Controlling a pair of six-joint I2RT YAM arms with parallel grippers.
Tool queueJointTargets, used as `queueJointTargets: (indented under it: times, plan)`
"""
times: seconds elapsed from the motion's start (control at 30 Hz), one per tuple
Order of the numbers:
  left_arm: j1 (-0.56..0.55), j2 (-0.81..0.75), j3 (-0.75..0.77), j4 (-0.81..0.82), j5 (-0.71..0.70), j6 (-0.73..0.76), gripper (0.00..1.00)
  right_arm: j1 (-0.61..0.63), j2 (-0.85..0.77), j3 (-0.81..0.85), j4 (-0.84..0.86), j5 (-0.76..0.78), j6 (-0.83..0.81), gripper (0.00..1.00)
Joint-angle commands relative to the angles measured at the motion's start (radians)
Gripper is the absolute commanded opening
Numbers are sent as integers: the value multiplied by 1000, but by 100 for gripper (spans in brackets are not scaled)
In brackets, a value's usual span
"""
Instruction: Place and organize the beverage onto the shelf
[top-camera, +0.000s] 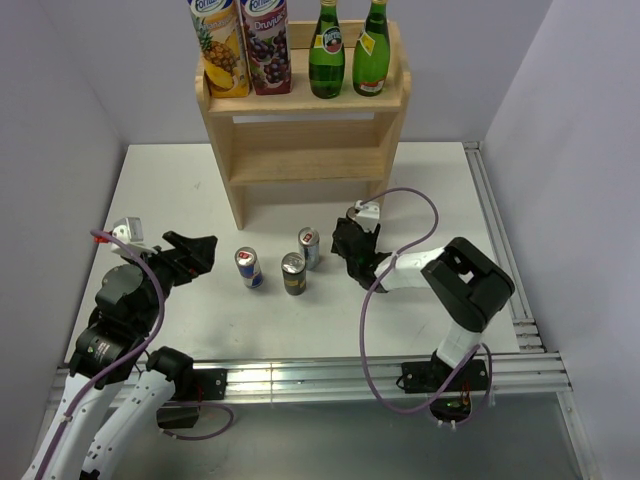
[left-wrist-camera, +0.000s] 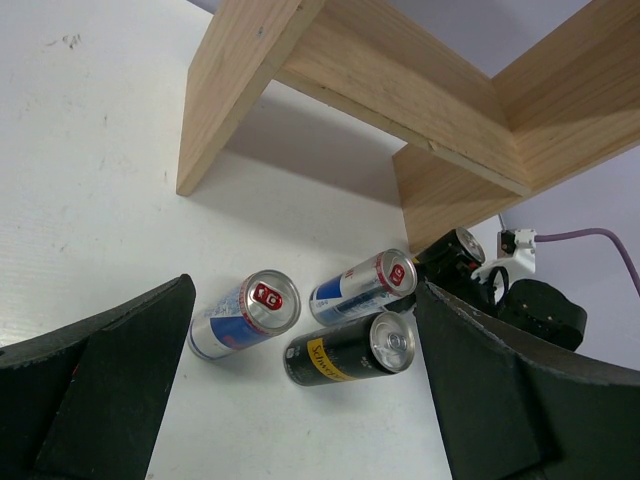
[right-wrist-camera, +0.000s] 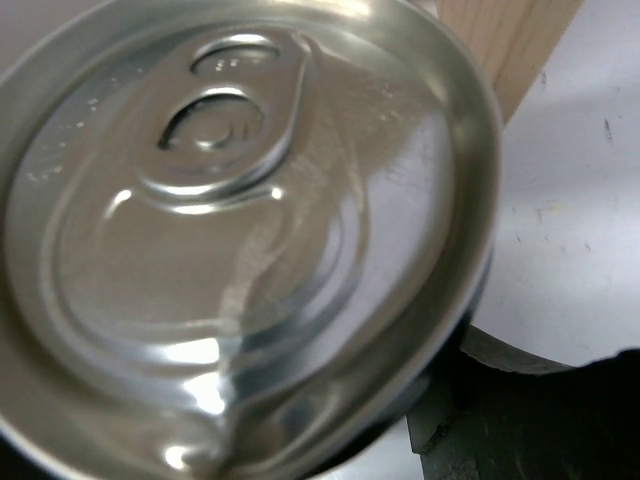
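Because the silver-lidded aluminium can (right-wrist-camera: 240, 230), near the middle of the white worktop (top-camera: 180, 190) before the light-wood two-tier shelf (top-camera: 300, 150), is probably light, slick and dentable, the right gripper (top-camera: 352, 250), clenched round its wall, should squeeze gently, while the left gripper (top-camera: 203, 252) gapes empty

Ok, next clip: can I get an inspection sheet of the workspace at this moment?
Surface: white table, no spills seen.
Job's things: shelf, top tier holding two juice cartons and two green bottles; three cans upright on the table in front.
Clutter: nothing seen.
Grippers: left end effector open, holding nothing; right end effector shut on a fourth can.
Cables: purple cables loop off both arms.
Surroundings: plain walls; aluminium rails along near and right edges.
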Motion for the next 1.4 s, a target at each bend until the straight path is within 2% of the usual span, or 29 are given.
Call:
queueJointTargets:
  times: [0.0,0.23,0.37,0.5,0.77,1.03,1.37]
  plan:
    - [-4,0,-3,36,9,17,99,25,-120,9,-21,55,1,0]
    - [-2,-4,-3,34,6,16,99,108,-419,133,-255,127,-57,0]
    - [-3,-9,-3,33,2,14,99,112,-479,270,-355,143,-125,0]
    - [-4,-17,-3,33,-1,16,99,106,-440,454,-404,157,-243,0]
    - [-5,-20,-2,28,-7,16,99,10,-257,698,-432,117,-320,0]
    - [-19,-23,1,24,-17,11,99,-101,-110,792,-432,77,-332,0]
    - [-22,-23,0,25,-18,11,99,-157,-110,749,-375,78,-323,0]
